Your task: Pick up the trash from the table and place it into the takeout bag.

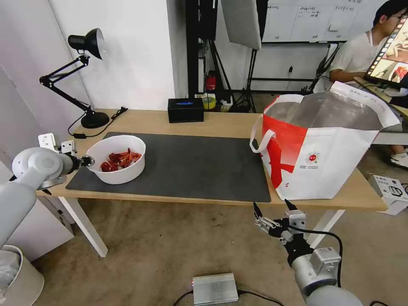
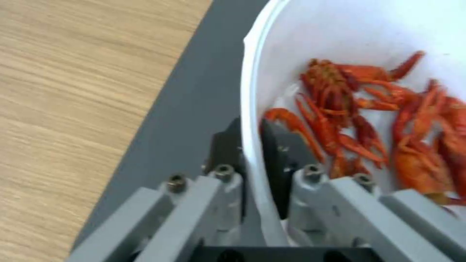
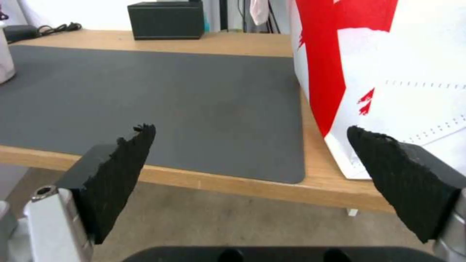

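the left claw (image 1: 88,161) is clamped on the rim of the white bowl of red scraps (image 1: 117,159), one finger (image 2: 284,160) inside the wall and one outside, and the bowl sits on the dark grey mat (image 1: 191,165) at its end far from the takeout bag (image 1: 323,146). the bag stands open on the counter (image 1: 229,121) just beside the mat's other end. the right claw (image 1: 274,208) hangs spread wide and empty, in front of the counter's front edge near the bag.

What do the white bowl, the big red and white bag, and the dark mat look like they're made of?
The white bowl, pinched at its rim by the left gripper, looks like thin, smooth plastic or coated paper. The takeout bag seems a matte non-woven fabric outside, with crinkly silver foil lining inside. The dark grey mat looks matte and soft, perhaps felt or rubber; I can't tell which.
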Controlling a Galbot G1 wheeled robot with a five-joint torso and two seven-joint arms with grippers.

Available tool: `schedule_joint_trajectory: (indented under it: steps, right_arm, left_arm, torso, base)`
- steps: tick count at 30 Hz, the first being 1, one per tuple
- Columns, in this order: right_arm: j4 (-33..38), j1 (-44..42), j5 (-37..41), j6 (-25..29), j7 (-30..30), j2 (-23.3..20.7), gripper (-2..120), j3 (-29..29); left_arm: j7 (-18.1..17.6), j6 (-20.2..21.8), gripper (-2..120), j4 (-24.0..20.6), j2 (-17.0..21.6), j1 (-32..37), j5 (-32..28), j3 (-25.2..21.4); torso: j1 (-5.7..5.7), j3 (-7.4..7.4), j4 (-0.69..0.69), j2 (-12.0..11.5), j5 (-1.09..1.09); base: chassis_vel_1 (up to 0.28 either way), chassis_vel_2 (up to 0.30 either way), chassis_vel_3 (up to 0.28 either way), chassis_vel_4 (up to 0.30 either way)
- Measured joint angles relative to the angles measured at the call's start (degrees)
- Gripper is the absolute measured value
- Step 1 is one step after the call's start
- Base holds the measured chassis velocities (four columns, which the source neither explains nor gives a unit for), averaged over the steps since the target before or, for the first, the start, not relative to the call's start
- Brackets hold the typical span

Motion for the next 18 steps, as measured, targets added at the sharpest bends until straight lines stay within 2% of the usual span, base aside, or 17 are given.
schedule_joint_trajectory:
  steps: [2,7,10,18]
  right_arm:
    - [0.0,0.0,0.0,0.0,0.0,0.0,100,0.0]
    - [0.0,0.0,0.0,0.0,0.0,0.0,100,0.0]
    - [0.0,0.0,0.0,0.0,0.0,0.0,100,0.0]
    - [0.0,0.0,0.0,0.0,0.0,0.0,100,0.0]
  left_arm:
    - [0.3,0.0,0,-1.9,-0.2,0.4,-2.5,-1.2]
    - [0.8,0.0,0,-5.9,-0.8,1.1,-5.3,-2.7]
    - [-0.1,0.0,0,-10.1,-1.6,1.9,-7.4,-4.0]
    - [-2.0,-0.1,0,-13.6,-2.3,2.8,-10.8,-5.3]
  torso:
    - [0.00,0.00,0.00,0.0,0.01]
    - [0.00,0.00,-0.01,0.0,0.01]
    - [0.00,0.00,-0.02,0.0,0.01]
    - [0.00,0.00,-0.01,0.0,0.01]
  base:
    - [0.000,0.000,0.000,0.000]
    - [0.000,0.000,0.000,0.000]
    - [0.000,0.000,0.000,0.000]
    - [0.000,0.000,0.000,0.000]
